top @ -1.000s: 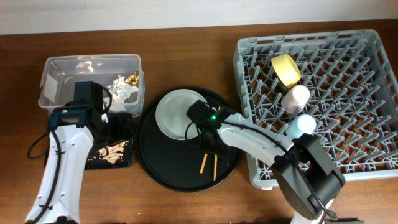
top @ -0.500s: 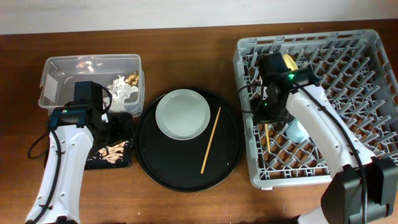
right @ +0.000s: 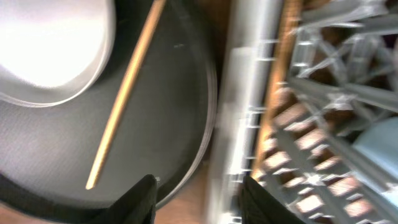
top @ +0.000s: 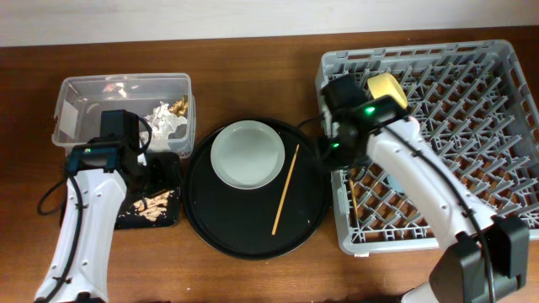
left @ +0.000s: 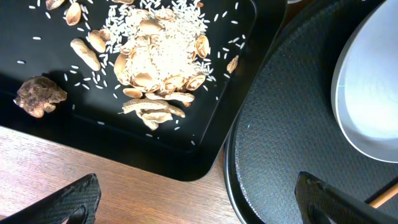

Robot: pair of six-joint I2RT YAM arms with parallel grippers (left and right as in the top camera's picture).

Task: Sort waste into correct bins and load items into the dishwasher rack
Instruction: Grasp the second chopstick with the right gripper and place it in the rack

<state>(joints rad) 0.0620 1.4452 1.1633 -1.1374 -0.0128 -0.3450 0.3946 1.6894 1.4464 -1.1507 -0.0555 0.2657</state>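
Observation:
One wooden chopstick [top: 285, 189] lies on the round black tray [top: 240, 231], right of the pale plate [top: 247, 154]; it also shows in the right wrist view [right: 124, 93]. The other chopstick [top: 352, 196] lies in the grey dishwasher rack [top: 505, 50] by its left wall. My right gripper [top: 331, 153] is open and empty over that wall [right: 202, 199]. The yellow bowl [top: 387, 93] and the light blue cup [right: 379, 146] are in the rack; the pink cup is hidden by my arm. My left gripper [left: 199, 208] is open and empty over the black tray's corner [top: 160, 172].
The clear tub [top: 84, 93] holds white tissue [top: 164, 122] and the gold foil wrapper [top: 178, 107]. The shallow black tray [top: 126, 223] holds tan food scraps [left: 158, 56]. It sits close against the round tray's left rim.
My right gripper picked one chopstick off the round tray, carried it into the rack and let go. It has now moved back left to the rack's wall. The left arm is still.

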